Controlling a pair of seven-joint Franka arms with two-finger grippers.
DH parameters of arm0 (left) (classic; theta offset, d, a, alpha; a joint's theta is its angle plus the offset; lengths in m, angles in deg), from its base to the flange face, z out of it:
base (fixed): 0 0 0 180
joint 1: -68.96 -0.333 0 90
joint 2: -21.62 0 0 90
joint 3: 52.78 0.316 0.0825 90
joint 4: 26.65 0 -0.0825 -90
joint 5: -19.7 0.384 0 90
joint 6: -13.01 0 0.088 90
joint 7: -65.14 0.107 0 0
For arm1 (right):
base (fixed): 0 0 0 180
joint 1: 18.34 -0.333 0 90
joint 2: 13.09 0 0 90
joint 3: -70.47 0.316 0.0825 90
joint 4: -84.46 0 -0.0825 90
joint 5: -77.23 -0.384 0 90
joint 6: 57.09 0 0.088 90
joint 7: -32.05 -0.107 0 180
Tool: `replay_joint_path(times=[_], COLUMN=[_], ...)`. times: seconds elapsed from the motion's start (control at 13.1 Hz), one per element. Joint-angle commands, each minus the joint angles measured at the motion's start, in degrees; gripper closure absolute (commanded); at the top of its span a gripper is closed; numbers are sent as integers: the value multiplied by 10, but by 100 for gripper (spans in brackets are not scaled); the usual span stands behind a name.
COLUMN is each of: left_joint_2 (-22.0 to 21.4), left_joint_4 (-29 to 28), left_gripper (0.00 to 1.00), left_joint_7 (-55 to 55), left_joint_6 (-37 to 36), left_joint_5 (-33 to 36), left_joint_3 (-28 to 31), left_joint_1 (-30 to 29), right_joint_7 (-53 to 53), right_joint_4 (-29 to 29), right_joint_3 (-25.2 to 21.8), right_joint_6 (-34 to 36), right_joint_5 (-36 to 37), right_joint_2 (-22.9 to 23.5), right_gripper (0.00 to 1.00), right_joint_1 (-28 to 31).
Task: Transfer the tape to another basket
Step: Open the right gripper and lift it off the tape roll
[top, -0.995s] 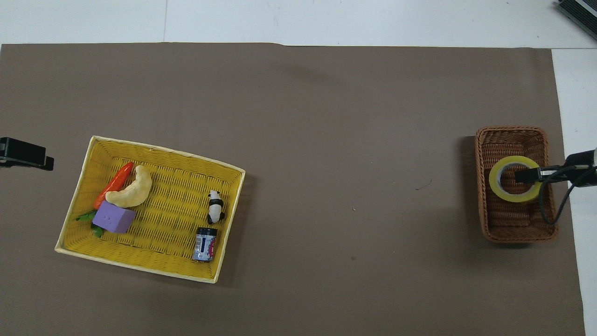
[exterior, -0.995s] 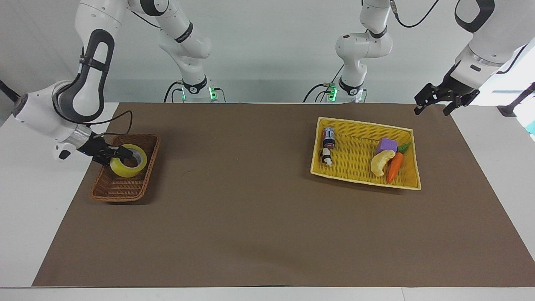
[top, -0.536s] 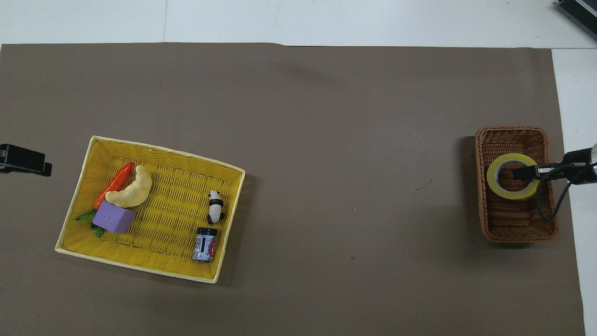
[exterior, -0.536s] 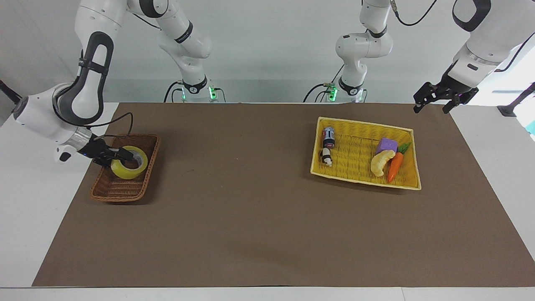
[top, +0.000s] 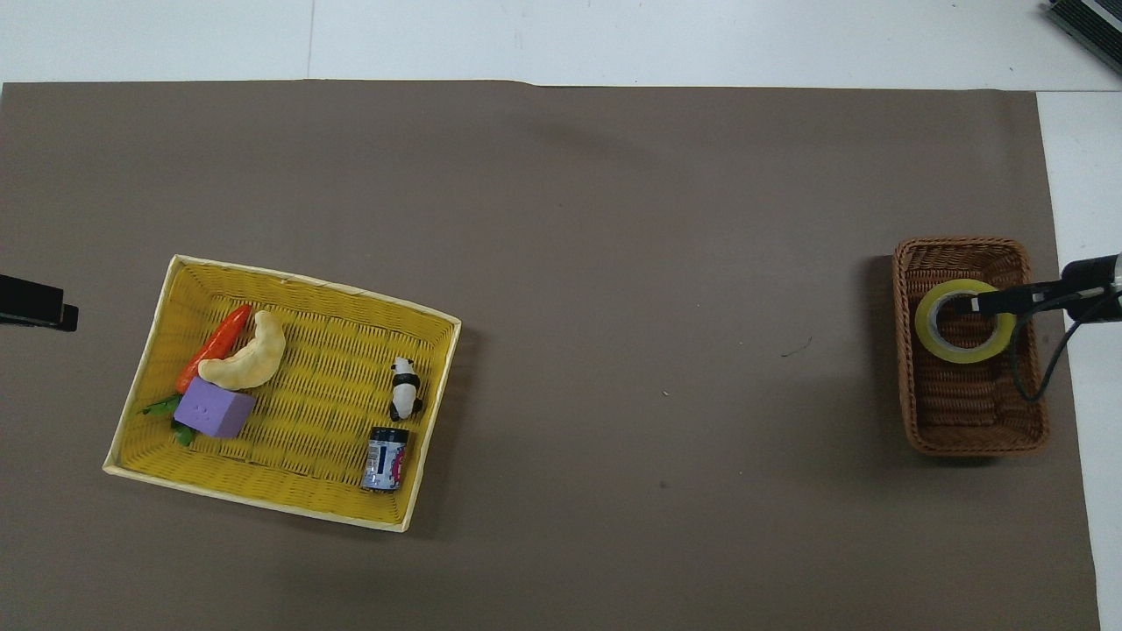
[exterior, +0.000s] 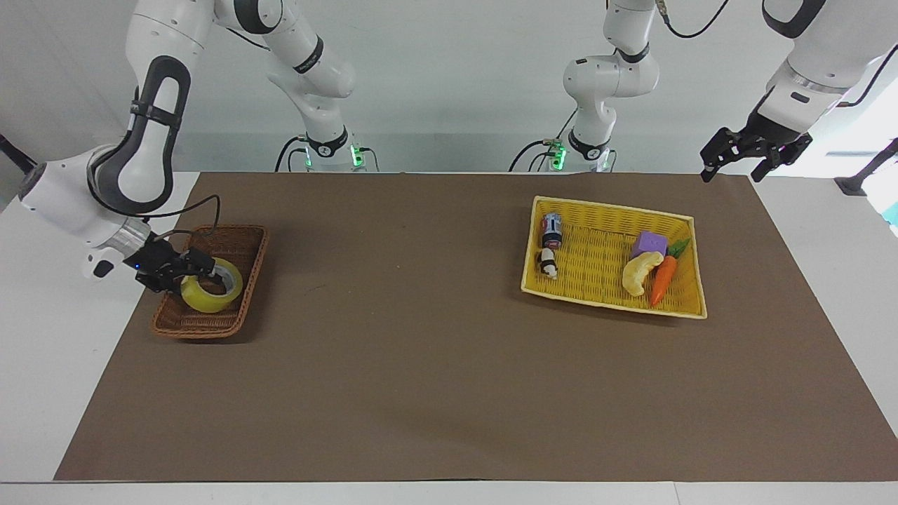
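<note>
Right gripper (exterior: 198,275) fingers are opening around the wall of the tape (exterior: 211,294), one finger inside the white core and one outside the ring, on the side of the roll toward the right arm's edge of the table. In the overhead view the same gripper shows as a dark finger (top: 986,303) reaching across the rim into the hole of the tape (top: 964,322). Tape is in the brown basket (exterior: 231,242), tilted a bit, with its lower edge down among the weave; can't tell if it is resting on the basket floor or just lifted off it. Brown basket sits at the right arm's end of the brown mat (exterior: 421,351), well apart from the yellow basket (exterior: 610,203) at the left arm's end. Yellow basket holds a small can (exterior: 552,231), a panda figure (exterior: 546,264), a purple block (exterior: 649,245), a banana toy (exterior: 640,272) and a carrot (exterior: 663,277). Left gripper (exterior: 734,160) waits up in the air over the middle of the mat's left-arm end, beside the yellow basket, fingers spread, holding nothing.
</note>
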Motion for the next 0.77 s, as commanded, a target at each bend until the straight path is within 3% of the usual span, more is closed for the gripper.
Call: replay_joint_path(times=[0.0,0.38,0.69], left_joint_2=[-5,-5,-5], left_joint_4=[2,2,2], left_gripper=[0,0,0], left_joint_7=[-5,-5,-5], left_joint_6=[-7,-7,-7], left_joint_5=[12,12,12], left_joint_3=[-1,-1,-1], left_joint_1=[1,1,1], right_joint_7=[-55,-149,-215], right_joint_4=[37,63,76], right_joint_3=[5,1,5], right_joint_6=[6,6,13], right_joint_5=[0,12,120], right_joint_2=[-6,-42,-78], right_gripper=[0,0,0], right_joint_1=[-19,-77,-130])
